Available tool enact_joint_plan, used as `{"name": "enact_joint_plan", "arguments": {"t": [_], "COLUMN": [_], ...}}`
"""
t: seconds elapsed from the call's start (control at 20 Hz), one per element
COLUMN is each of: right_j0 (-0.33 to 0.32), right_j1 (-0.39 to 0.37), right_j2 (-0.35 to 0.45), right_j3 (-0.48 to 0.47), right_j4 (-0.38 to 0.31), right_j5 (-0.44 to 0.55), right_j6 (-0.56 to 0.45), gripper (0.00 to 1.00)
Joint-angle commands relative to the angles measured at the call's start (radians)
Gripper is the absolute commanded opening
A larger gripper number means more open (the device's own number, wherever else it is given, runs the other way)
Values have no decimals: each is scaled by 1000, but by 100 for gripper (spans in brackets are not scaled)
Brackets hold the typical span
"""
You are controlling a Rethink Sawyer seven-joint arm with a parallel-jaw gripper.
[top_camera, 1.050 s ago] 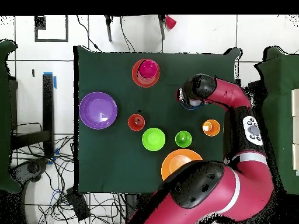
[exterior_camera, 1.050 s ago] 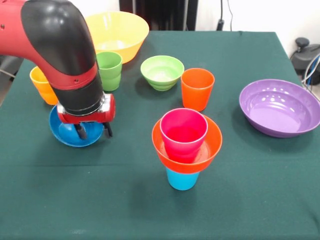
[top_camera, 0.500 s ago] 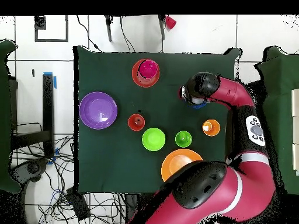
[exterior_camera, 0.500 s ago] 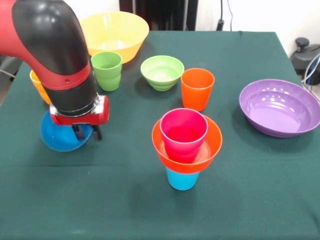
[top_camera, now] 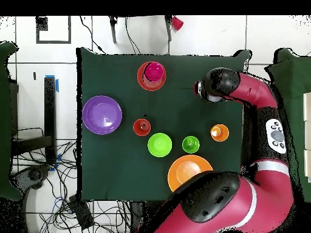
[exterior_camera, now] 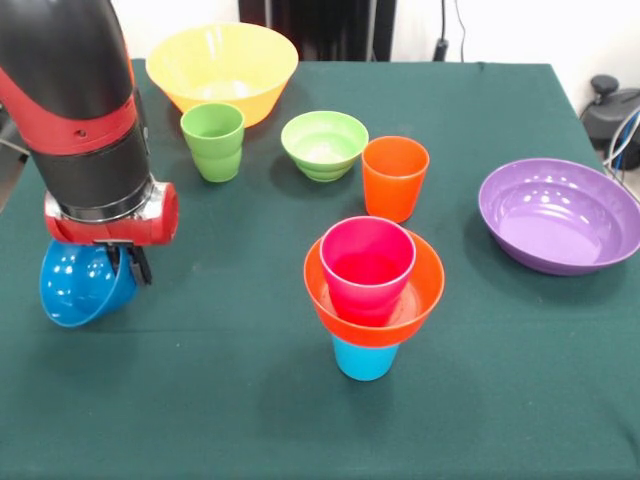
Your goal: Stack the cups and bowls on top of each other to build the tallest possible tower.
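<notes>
My gripper (exterior_camera: 129, 264) is shut on the rim of the blue bowl (exterior_camera: 73, 286), which hangs tilted at the left of the front view, its mouth turned toward me. The tower stands in the middle: a light blue cup (exterior_camera: 363, 359) at the bottom, an orange bowl (exterior_camera: 420, 296) on it, and a magenta cup (exterior_camera: 366, 266) inside that bowl. From overhead the tower (top_camera: 152, 75) is left of the arm's wrist (top_camera: 216, 84), which hides the gripper and the blue bowl.
Loose on the green cloth: a large yellow bowl (exterior_camera: 222, 60), green cup (exterior_camera: 213, 140), light green bowl (exterior_camera: 324, 143), orange cup (exterior_camera: 394, 177) and purple bowl (exterior_camera: 558, 213). A yellow-orange cup (top_camera: 219, 132) shows only overhead, since the arm hides it in front.
The arm has moved toward the left of the front view and carried the blue bowl with it, off its earlier spot and tilted up. The yellow-orange cup is now behind the arm.
</notes>
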State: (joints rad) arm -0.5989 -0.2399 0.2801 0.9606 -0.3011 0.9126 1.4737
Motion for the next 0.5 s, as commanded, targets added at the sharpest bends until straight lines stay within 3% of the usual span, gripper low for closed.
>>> {"name": "enact_joint_plan", "arguments": {"t": [0.05, 0.15, 0.3, 0.5], "right_j0": [44, 57, 82, 107], "right_j1": [40, 33, 19, -27], "right_j2": [68, 59, 29, 26], "right_j3": [0, -6, -8, 8], "right_j4": [-56, -67, -53, -55], "right_j5": [-15, -11, 13, 4], "right_j6": [-146, -147, -63, -65], "gripper": [0, 0, 0, 0]}}
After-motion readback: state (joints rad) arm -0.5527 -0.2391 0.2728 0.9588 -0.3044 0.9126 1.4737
